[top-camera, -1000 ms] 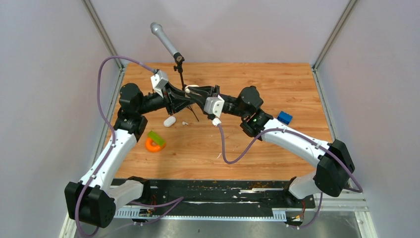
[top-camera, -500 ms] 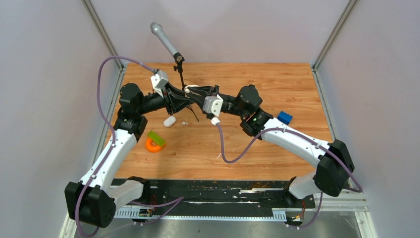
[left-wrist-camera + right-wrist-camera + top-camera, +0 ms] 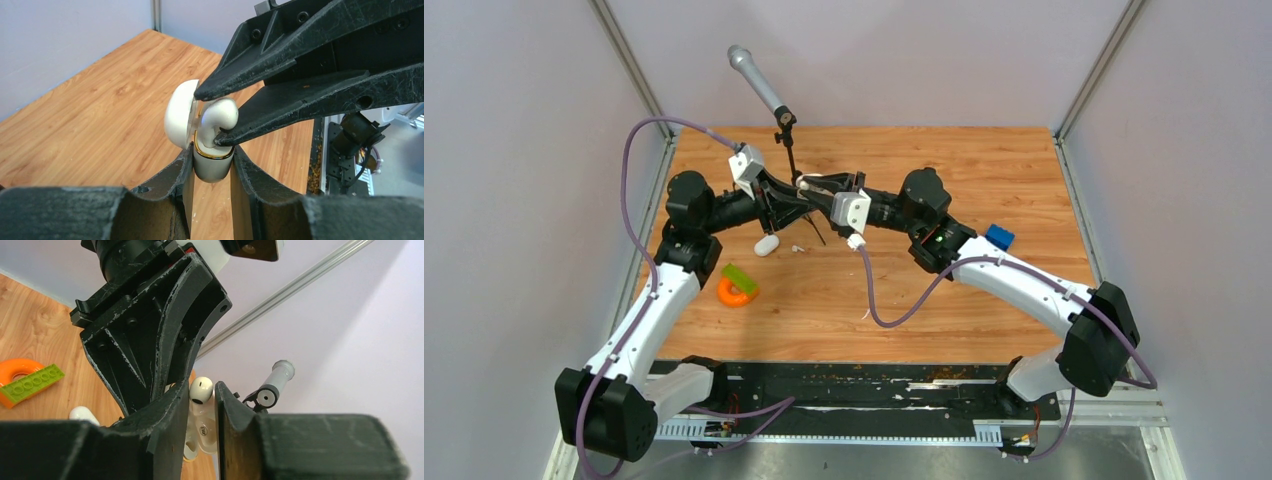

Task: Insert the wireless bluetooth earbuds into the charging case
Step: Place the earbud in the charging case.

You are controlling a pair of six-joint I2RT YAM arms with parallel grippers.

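Right hand (image 3: pixel 209 119) nearer: one earbud (image 3: pixel 201 388), case (image 3: pixel 212 169)

Overhead view plus close opposed wrist views, apparently same earbud (image 3: pixel 220 117)

**Case Base and Bud End Out of Sight**

In the left wrist view, the fingers of the left claw (image 3: pixel 212 152) cover the lower charging case (image 3: pixel 212 169). The earbud (image 3: pixel 223 111) has its lower end lost behind the case rim. From above, both are too small to tell apart. In the right wrist view, the orange ring (image 3: pixel 19 365) is cut by the left edge. A white rounded thing (image 3: pixel 82 414) sits half hidden behind the right claw (image 3: pixel 201 392).
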